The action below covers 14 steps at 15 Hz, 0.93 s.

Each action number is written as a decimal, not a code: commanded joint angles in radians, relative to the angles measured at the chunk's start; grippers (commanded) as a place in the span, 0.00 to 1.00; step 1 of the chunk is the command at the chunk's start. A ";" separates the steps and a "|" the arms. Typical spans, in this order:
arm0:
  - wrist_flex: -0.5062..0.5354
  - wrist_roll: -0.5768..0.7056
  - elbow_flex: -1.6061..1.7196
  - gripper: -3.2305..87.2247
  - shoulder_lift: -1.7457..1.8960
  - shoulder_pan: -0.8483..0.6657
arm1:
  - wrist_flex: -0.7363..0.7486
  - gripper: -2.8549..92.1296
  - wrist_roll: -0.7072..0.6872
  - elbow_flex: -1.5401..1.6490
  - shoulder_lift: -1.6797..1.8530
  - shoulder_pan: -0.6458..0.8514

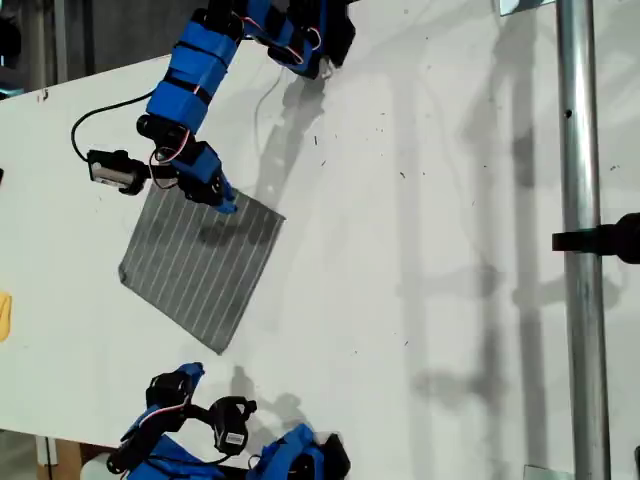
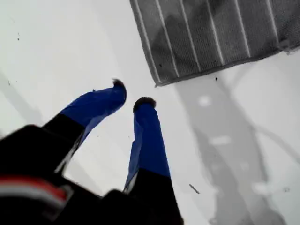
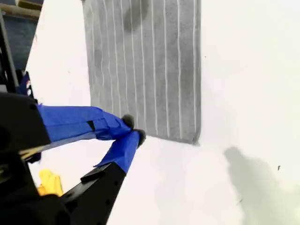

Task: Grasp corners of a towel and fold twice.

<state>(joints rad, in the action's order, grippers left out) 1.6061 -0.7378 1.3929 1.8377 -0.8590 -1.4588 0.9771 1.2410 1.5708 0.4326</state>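
The towel (image 1: pixel 200 265) is a grey cloth with pale stripes, lying flat on the white table toward the exterior view's left. My second gripper (image 1: pixel 222 200) comes down from the top of the exterior view over the towel's upper edge. In the second wrist view its blue fingertips (image 3: pixel 127 123) meet above that edge of the towel (image 3: pixel 145 65), between two corners. My first gripper (image 2: pixel 132 96) is slightly open and holds nothing. It hangs over bare table a short way from the towel's nearest corner (image 2: pixel 157 84). In the exterior view my first gripper (image 1: pixel 188 375) is near the bottom edge.
A metal pole (image 1: pixel 580 240) with a black clamp (image 1: pixel 612 238) runs down the exterior view's right. A yellow object (image 1: pixel 3 315) lies at that view's left edge. A black cable (image 1: pixel 90 120) loops beside the second arm.
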 commanded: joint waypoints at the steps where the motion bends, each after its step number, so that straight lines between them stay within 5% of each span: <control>1: 0.028 0.040 -0.107 0.06 -0.046 -0.064 | -0.021 0.34 -0.106 -0.149 -0.020 0.017; 6: 0.034 0.087 -0.141 0.10 -0.110 -0.115 | -0.117 0.38 -0.295 -0.267 -0.169 0.037; 14: 0.028 0.083 -0.143 0.10 -0.156 -0.120 | -0.028 0.39 -0.308 -0.313 -0.465 0.012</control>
<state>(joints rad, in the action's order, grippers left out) 1.6245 -0.6565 1.3023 1.6736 -0.9618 -1.5217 0.6826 0.9986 1.1029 0.4556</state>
